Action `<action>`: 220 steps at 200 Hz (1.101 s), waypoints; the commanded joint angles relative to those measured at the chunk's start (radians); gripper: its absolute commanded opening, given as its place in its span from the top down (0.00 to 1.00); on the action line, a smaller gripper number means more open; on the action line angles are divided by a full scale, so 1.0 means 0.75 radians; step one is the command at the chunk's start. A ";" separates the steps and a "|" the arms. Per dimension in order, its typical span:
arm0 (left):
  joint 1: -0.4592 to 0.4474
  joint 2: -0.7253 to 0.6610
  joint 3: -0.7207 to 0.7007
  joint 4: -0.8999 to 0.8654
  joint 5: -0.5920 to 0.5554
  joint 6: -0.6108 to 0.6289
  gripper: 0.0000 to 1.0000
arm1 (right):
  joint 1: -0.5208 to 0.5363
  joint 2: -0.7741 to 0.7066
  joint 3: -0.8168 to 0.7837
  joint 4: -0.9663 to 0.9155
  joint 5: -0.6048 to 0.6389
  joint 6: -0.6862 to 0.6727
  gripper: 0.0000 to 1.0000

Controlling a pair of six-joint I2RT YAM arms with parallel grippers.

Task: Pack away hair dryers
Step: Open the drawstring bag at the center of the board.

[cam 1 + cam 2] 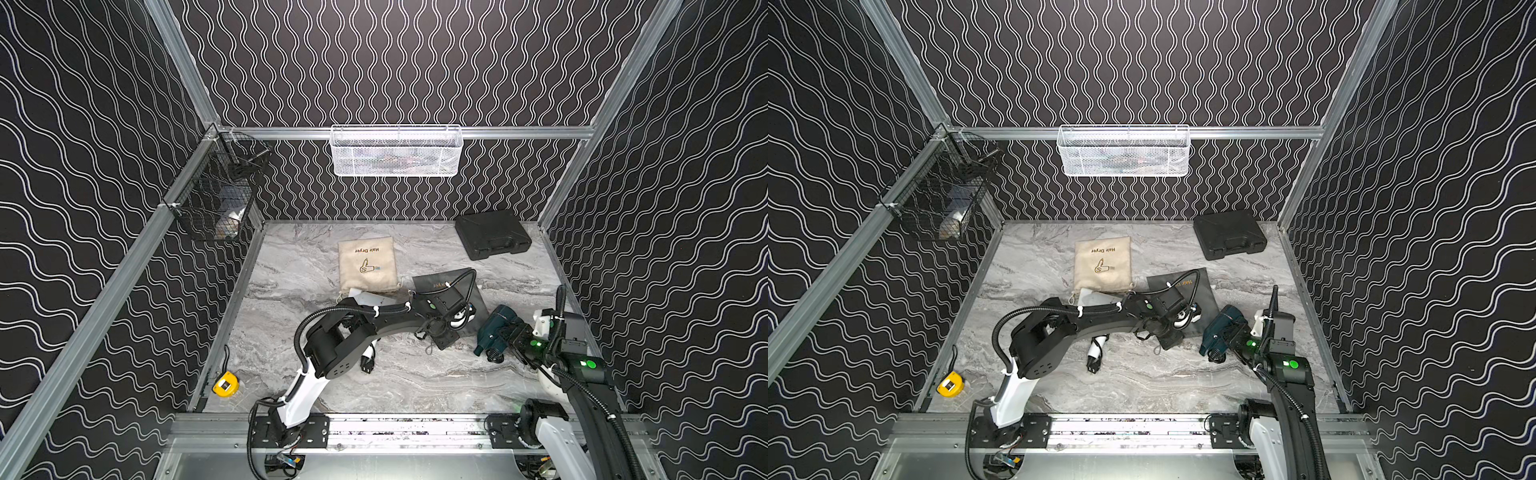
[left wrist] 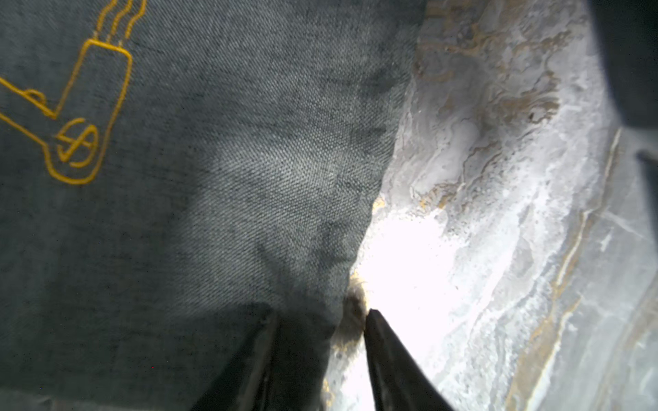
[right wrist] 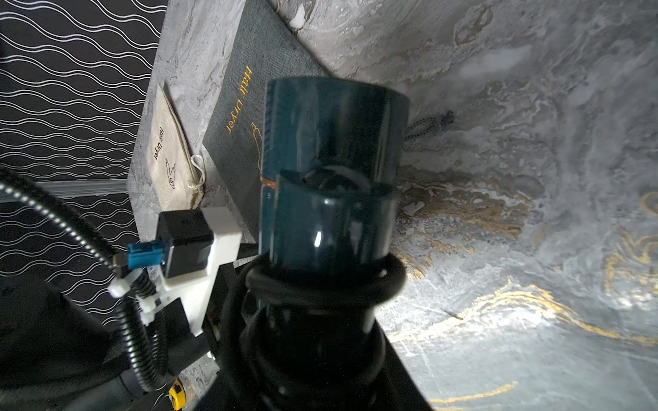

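A dark teal hair dryer (image 1: 496, 326) (image 1: 1219, 328) (image 3: 331, 160) has dark cord wound round its handle, and my right gripper (image 1: 509, 338) is shut on that handle at the right of the table. The white hair dryer (image 1: 368, 355) (image 1: 1096, 353) lies mostly hidden under my left arm; only part of its body, its handle and black plug show. My left gripper (image 1: 442, 338) (image 2: 322, 313) points down at the edge of the grey pouch (image 1: 436, 282) (image 2: 213, 178) (image 3: 245, 117). Its jaws stand apart, one finger on the cloth and one on the table.
A beige pouch (image 1: 365, 264) lies behind the left arm. A black hard case (image 1: 492, 235) sits at the back right. A yellow tape measure (image 1: 225, 384) lies at the front left. A white wire basket (image 1: 397, 151) and a black wire basket (image 1: 220, 191) hang on the walls.
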 commanded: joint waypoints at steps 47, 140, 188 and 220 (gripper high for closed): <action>0.000 -0.016 -0.034 0.035 0.072 0.034 0.78 | 0.000 -0.012 -0.010 0.063 -0.023 0.006 0.98; 0.004 -0.037 -0.051 0.056 0.117 -0.005 0.87 | -0.001 -0.016 -0.021 0.051 -0.026 -0.001 0.98; 0.016 -0.060 -0.057 0.060 0.168 -0.018 0.79 | -0.001 0.010 -0.020 0.072 -0.048 -0.003 0.98; 0.023 -0.074 -0.072 0.072 0.157 -0.032 0.82 | 0.000 0.013 -0.011 0.062 -0.036 -0.010 0.98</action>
